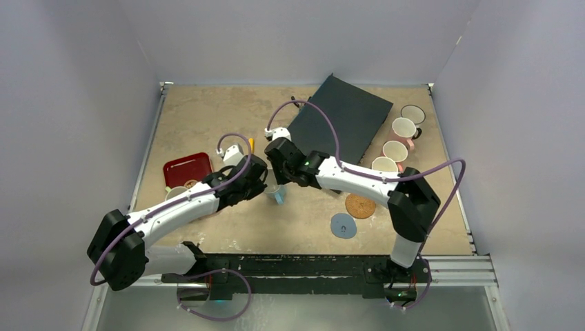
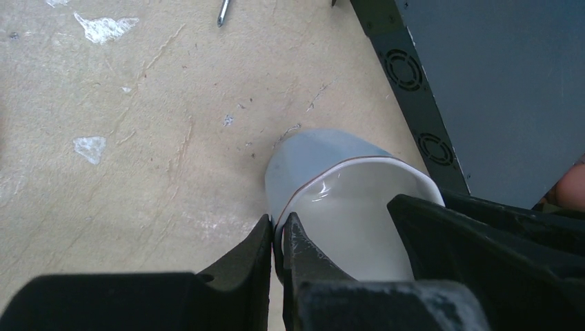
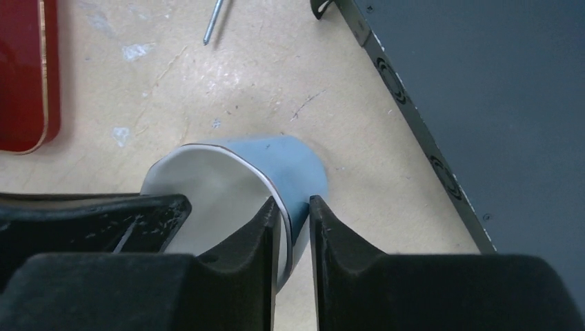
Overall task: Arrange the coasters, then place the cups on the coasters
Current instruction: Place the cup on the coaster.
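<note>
Left gripper (image 2: 277, 226) pinches the light blue cup (image 1: 278, 196) by its rim, near the middle of the table (image 1: 200, 117). Right gripper (image 3: 291, 207) straddles the opposite wall, fingers narrow; clamped or not, I cannot tell.

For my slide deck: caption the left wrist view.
Left fingers pinch the rim of the light blue cup, with a dark panel lying beside it on the tan table.
</note>
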Controlling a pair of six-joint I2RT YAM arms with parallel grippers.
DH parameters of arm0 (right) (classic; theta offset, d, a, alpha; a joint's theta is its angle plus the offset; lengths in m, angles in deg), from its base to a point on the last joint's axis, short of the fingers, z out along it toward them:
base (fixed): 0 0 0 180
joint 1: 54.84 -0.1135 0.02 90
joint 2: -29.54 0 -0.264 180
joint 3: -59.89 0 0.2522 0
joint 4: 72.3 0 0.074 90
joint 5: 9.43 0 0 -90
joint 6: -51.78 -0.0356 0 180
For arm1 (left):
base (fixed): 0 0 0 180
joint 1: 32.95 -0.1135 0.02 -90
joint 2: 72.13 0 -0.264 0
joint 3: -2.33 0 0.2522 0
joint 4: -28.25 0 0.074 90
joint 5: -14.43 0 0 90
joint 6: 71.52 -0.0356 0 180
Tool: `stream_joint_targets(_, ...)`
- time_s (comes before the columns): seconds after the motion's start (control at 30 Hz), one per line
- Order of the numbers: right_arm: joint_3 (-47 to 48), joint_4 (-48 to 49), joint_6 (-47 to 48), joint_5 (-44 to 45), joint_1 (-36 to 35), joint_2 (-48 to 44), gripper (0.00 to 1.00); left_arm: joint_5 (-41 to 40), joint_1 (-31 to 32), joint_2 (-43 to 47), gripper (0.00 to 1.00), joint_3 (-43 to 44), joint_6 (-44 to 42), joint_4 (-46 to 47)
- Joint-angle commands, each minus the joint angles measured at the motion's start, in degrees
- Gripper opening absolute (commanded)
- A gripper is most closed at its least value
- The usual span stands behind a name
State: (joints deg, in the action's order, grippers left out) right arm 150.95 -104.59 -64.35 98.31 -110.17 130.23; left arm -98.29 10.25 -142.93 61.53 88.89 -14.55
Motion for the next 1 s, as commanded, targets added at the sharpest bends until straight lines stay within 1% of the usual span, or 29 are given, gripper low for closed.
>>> stream_joint_targets(0.0,2.76,-1.71,0.38,4.54,-0.06,1.99,0.19,0.75,0.35,2.14,0.00,1.20,0.60,2.90)
stream_joint_targets(0.1,3.20,-2.07,0.58,4.26,-0.05,2.50,0.03,1.54,0.32,2.94,0.00,1.07,-0.55,3.46)
stream_joint_targets(0.13,3.17,-2.39,0.63,4.07,-0.12,2.34,0.00,1.73,0.32,3.32,0.04,0.94,-0.99,3.59)
stream_joint_targets(0.2,2.85,-2.62,1.42,5.05,0.01,1.56,0.00,1.65,0.22,4.58,0.11,0.83,-2.03,3.64)
stream_joint_targets(0.27,2.54,-2.70,2.47,5.64,0.41,0.05,0.00,1.40,0.26,6.17,0.23,0.56,-3.43,3.68)
stream_joint_targets(0.33,2.09,-2.49,3.97,3.97,1.29,-1.80,0.00,1.13,0.26,8.08,0.32,0.50,-5.43,3.74)
stream_joint_targets(0.43,0.58,-2.05,7.51,-0.03,3.40,-5.49,0.00,0.74,0.30,11.33,0.43,1.12,-10.21,3.56)
stream_joint_targets(0.5,-0.75,-2.34,10.93,-4.10,5.31,-8.46,0.00,0.70,0.24,13.15,0.49,1.92,-13.91,3.16)
stream_joint_targets(0.57,-1.66,-4.27,14.55,-10.05,7.99,-10.92,0.00,1.25,0.22,14.47,0.55,2.76,-18.16,3.15)
stream_joint_targets(0.63,-2.70,-6.59,17.59,-12.08,9.98,-13.18,0.00,3.87,0.11,14.57,0.57,3.92,-22.86,4.07)
stream_joint_targets(0.73,-3.32,-12.10,20.67,-11.98,12.38,-15.92,0.00,9.73,0.05,13.90,0.57,5.83,-28.58,6.62)
stream_joint_targets(0.8,-3.97,-15.14,21.93,-12.25,14.14,-17.98,0.00,11.77,0.13,13.81,0.57,6.65,-31.60,8.42)
stream_joint_targets(0.97,-7.65,-18.21,24.02,-15.34,20.69,-24.18,0.00,16.44,-0.45,12.46,0.57,9.21,-40.72,10.22)
